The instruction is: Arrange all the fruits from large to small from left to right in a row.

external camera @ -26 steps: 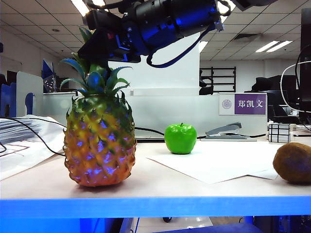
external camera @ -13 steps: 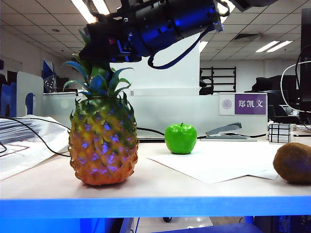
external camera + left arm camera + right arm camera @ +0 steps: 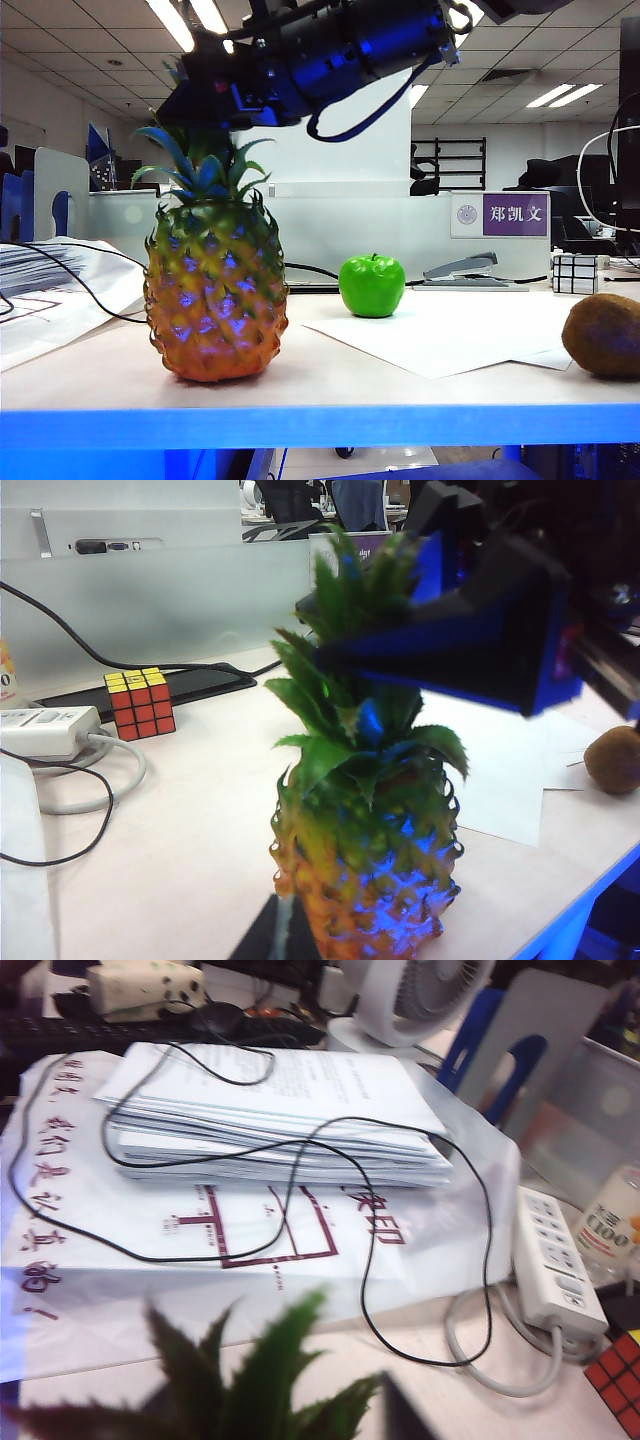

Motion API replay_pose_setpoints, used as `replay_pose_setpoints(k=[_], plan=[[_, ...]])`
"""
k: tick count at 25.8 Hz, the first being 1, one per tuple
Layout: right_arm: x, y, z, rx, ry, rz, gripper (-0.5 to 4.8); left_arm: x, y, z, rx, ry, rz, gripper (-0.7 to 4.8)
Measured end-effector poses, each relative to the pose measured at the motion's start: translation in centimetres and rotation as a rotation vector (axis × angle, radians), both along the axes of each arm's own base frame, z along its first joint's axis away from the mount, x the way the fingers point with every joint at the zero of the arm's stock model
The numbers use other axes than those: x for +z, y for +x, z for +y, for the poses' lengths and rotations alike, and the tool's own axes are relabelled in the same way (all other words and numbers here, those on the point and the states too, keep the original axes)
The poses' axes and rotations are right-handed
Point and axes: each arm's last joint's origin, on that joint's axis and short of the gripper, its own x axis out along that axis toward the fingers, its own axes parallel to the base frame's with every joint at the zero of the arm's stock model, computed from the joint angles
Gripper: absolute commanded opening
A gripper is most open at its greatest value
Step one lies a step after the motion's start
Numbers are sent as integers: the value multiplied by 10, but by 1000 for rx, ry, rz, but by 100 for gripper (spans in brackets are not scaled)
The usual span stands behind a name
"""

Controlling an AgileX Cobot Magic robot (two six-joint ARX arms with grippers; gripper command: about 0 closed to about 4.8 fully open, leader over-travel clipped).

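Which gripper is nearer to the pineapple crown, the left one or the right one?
The right gripper is nearer: it sits at the top of the pineapple crown. The left gripper shows only as a dark finger low beside the pineapple body, away from the crown.

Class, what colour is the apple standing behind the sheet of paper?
The apple is glossy bright green, clearest in the exterior view.

an open-plan office: fluorescent ceiling panels (image 3: 560,95) at 2 o'clock in the exterior view, a desk partition (image 3: 400,225) with a name plate (image 3: 498,214) at 3 o'clock, a stapler (image 3: 462,270) beside it, stacked papers (image 3: 270,1110) and a power strip (image 3: 555,1265) on the desk.
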Motion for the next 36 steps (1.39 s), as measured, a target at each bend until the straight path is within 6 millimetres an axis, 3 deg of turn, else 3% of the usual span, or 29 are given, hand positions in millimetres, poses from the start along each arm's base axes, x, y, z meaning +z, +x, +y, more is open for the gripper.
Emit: replay_pose_setpoints(k=[7, 10, 14, 18, 21, 27, 32, 36], plan=[[0, 0, 0, -3, 4, -6, 302, 0, 0, 0, 0, 0, 0, -5], [4, 1, 1, -3, 35, -34, 334, 0, 0, 0, 0, 0, 0, -5], [13, 1, 1, -4, 104, -91, 339, 0, 0, 0, 0, 0, 0, -5], [29, -2, -2, -5, 196, -128, 359, 0, 0, 0, 0, 0, 0, -5], [50, -8, -10, -26, 254, -205, 472, 0, 0, 0, 0, 0, 0, -5], [79, -10, -33, -291, 226, -381, 479, 0, 0, 0, 0, 0, 0, -5], [68, 18, -58, -572, 58, -403, 479, 0, 0, 0, 0, 0, 0, -5], [32, 63, -91, -709, 30, -197, 479, 0, 0, 0, -1, 0, 0, -5]])
